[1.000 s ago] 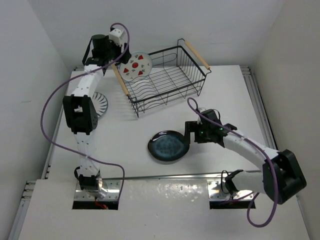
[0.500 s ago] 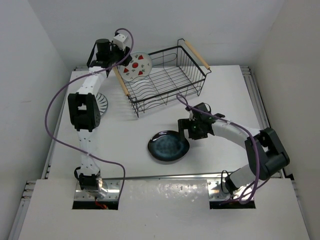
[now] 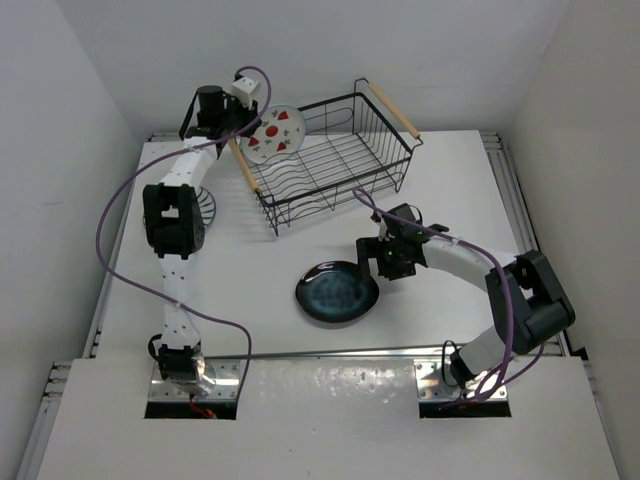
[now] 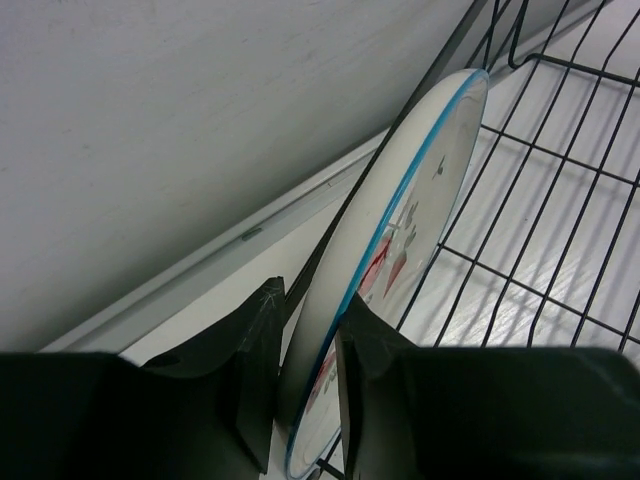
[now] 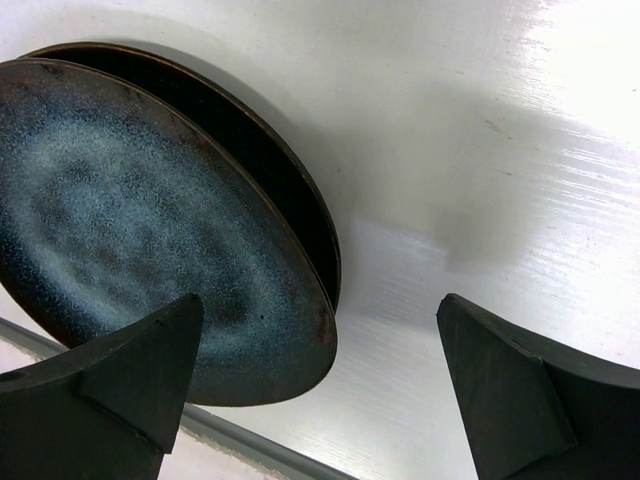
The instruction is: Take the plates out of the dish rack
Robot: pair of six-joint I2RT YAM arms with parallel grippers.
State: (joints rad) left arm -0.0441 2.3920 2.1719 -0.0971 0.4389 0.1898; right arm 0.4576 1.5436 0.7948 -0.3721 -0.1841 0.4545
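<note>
A white plate with red fruit motifs (image 3: pixel 274 133) (image 4: pixel 425 185) stands on edge at the left end of the black wire dish rack (image 3: pixel 345 165) (image 4: pixel 560 210). My left gripper (image 3: pixel 247 122) (image 4: pixel 305 375) is shut on this plate's rim, one finger on each face. Two dark blue plates (image 3: pixel 337 293) (image 5: pixel 140 220) lie stacked on the table in front of the rack. My right gripper (image 3: pixel 386 262) (image 5: pixel 318 330) hangs open at their right edge, holding nothing. A striped plate (image 3: pixel 203 206) lies on the table at the left, mostly hidden behind my left arm.
The rack has light wooden handles (image 3: pixel 391 108) at both ends. White walls close in the table at the back and sides. A metal rail (image 3: pixel 330 352) runs along the near edge.
My left gripper has closed onto the fruit plate's rim. The right arm's elbow has swung in toward the table, while its open gripper stayed beside the blue plates.
</note>
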